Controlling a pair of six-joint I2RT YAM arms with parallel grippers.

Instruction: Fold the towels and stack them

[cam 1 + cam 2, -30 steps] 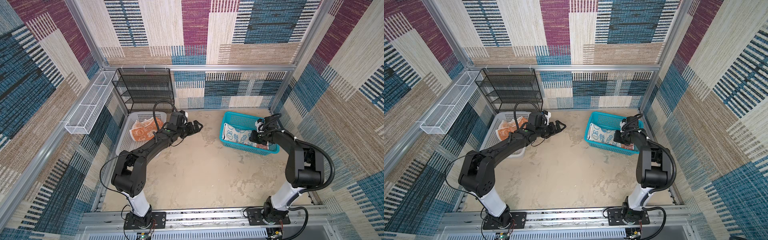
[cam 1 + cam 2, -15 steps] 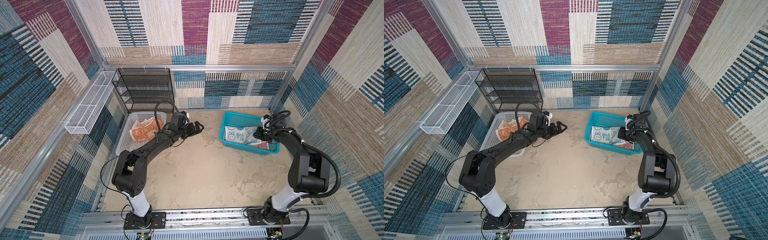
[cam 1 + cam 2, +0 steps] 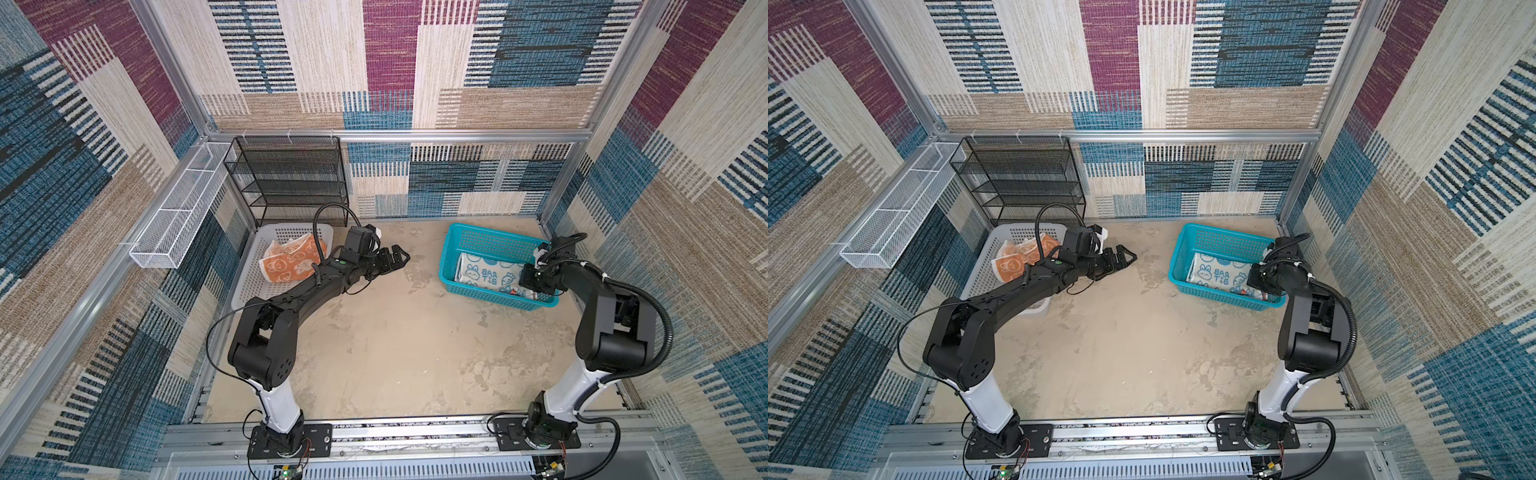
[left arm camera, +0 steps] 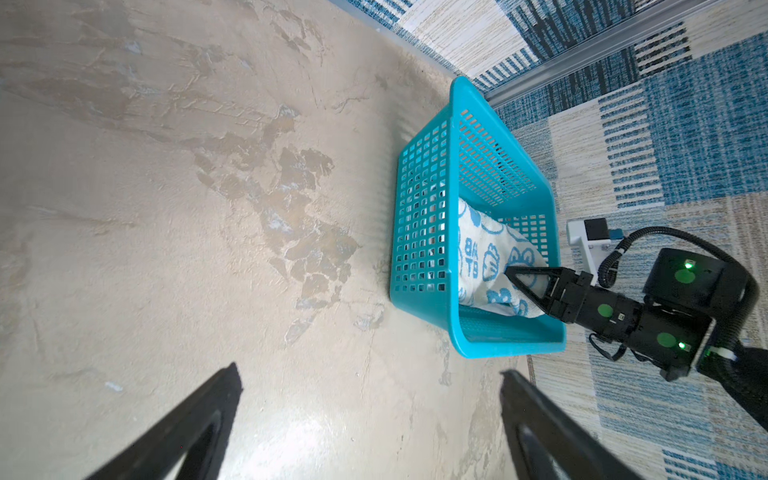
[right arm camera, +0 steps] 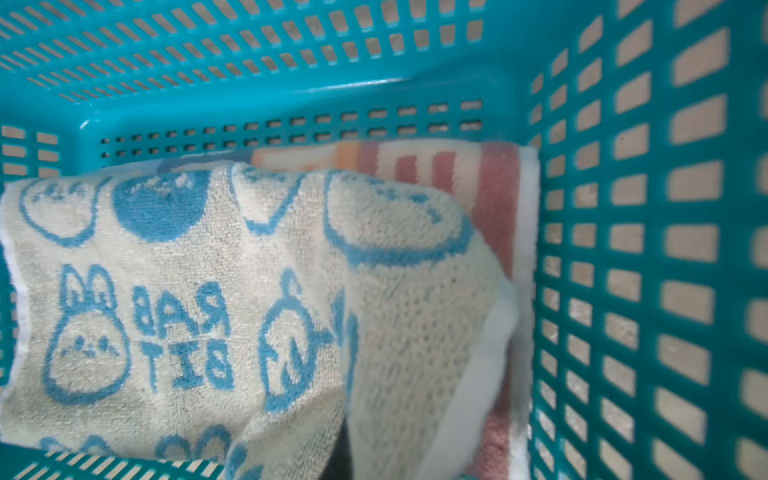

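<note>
The blue and white towel (image 5: 174,316) in the blue basket (image 5: 291,87) has big blue letters on it. One line says RAB and the line under it says BIT. No other words or numbers can be read.

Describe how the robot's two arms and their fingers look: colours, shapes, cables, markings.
Both the left arm and the right arm are matte black with a white lowest link. Thin black cables loop beside them; the right carries a ribbed hose. Green round stickers mark the right wrist. The fingers are black triangular frames.
</note>
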